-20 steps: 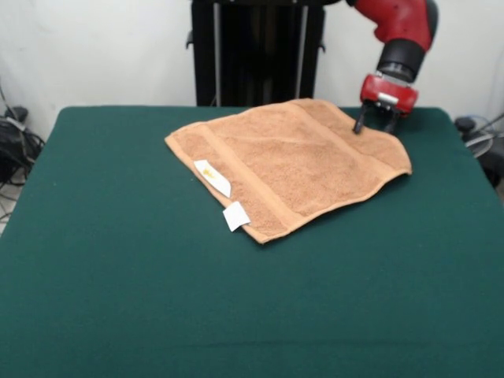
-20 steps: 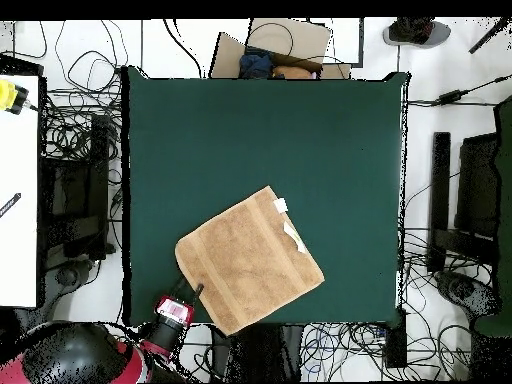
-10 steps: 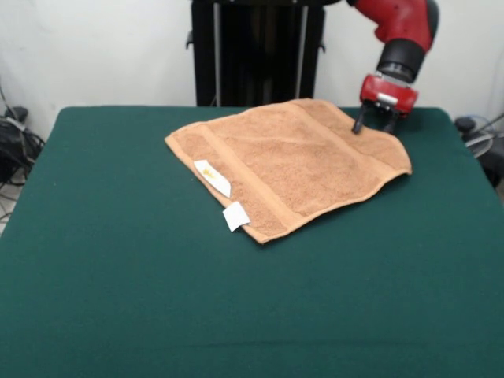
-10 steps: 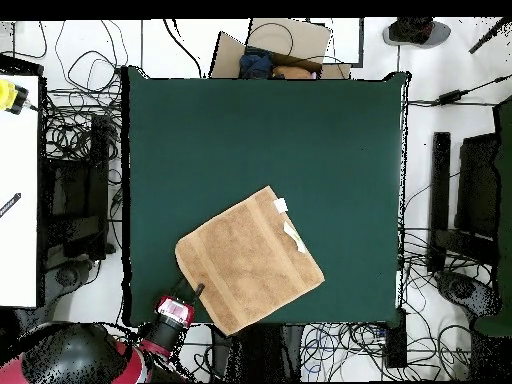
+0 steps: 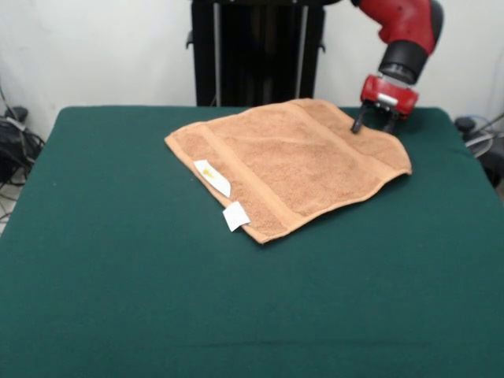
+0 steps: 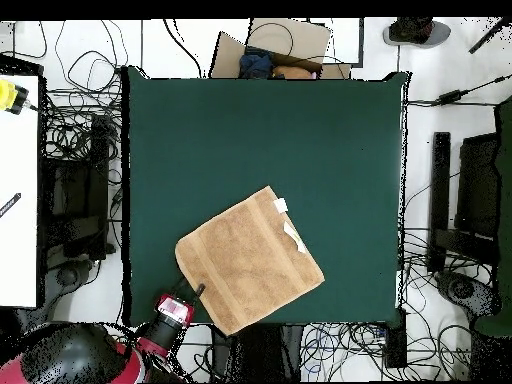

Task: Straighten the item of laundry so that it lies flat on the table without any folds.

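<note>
Front view puts the gripper [image 5: 374, 124] at the towel's [image 5: 291, 161] far right edge, fingers spread fully with nothing between them — the tips hang at or just above the cloth near a woven border band; contact cannot be told. From the fingers, nearly the whole towel runs away toward the white tags [image 5: 223, 195] on the opposite edge. Overhead, the towel [image 6: 250, 260] lies turned diamond-wise on the green table [image 6: 300, 130], near the robot's edge, gripper [image 6: 190, 292] at the middle of its lower-left edge. It looks spread out flat — no fold shows.
</note>
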Action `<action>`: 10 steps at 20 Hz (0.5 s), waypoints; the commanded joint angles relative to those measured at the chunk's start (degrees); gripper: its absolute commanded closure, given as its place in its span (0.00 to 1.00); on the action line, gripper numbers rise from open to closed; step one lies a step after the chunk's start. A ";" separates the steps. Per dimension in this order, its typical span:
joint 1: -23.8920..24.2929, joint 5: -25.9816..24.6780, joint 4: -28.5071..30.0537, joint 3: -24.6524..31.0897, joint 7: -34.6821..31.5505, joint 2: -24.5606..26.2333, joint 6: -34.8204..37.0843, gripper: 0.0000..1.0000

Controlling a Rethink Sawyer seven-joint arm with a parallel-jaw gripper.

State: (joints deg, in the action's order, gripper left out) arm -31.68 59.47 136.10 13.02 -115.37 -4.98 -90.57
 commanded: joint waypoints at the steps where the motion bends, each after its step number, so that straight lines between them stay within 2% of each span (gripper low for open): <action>1: 3.29 10.63 -7.17 3.32 6.11 5.11 16.76 0.00; 10: 3.39 11.00 -8.80 3.29 6.50 5.78 15.87 0.00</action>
State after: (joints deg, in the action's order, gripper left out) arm -31.53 61.29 136.10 14.12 -115.37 -5.36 -90.57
